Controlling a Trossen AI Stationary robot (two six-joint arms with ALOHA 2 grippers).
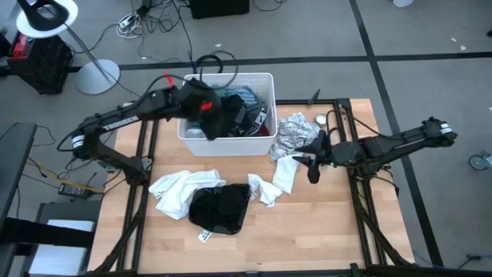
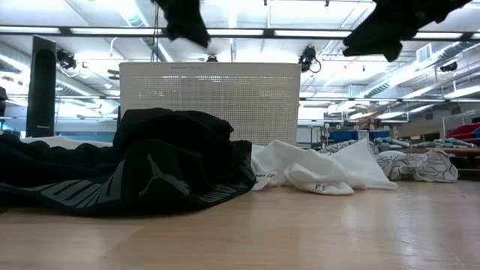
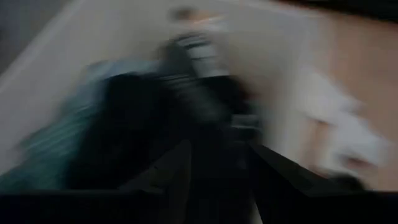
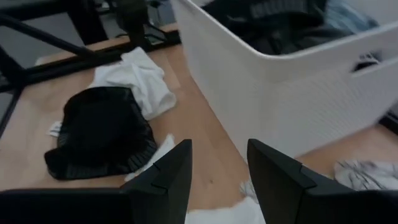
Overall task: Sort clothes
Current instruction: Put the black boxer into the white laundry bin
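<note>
Nearest the table's front edge lies a black garment (image 1: 220, 208), bunched up with a pale tag at its lower corner. A white garment (image 1: 178, 191) touches its left side, and a smaller white piece (image 1: 265, 189) sits just beside its right. These 3 items lie loose on the wooden table (image 1: 323, 231), apart from the tub, so they look like pieces already laid out for sorting.

Further back on the right, the right gripper (image 1: 311, 165) hovers over the table between the white pieces and a white-grey patterned garment (image 1: 294, 135). Its fingers (image 4: 169, 177) are spread apart and hold nothing, probably ready for the next piece.

Furthest back stands the white tub (image 1: 261, 142), with teal, striped and dark clothes (image 1: 244, 108) heaped inside. The left gripper (image 1: 206, 115) hangs over the tub's left part amid dark fabric. Its wrist view is smeared by motion, so I cannot tell whether it grips anything. Its position above the heap suggests it is picking from the tub.
</note>
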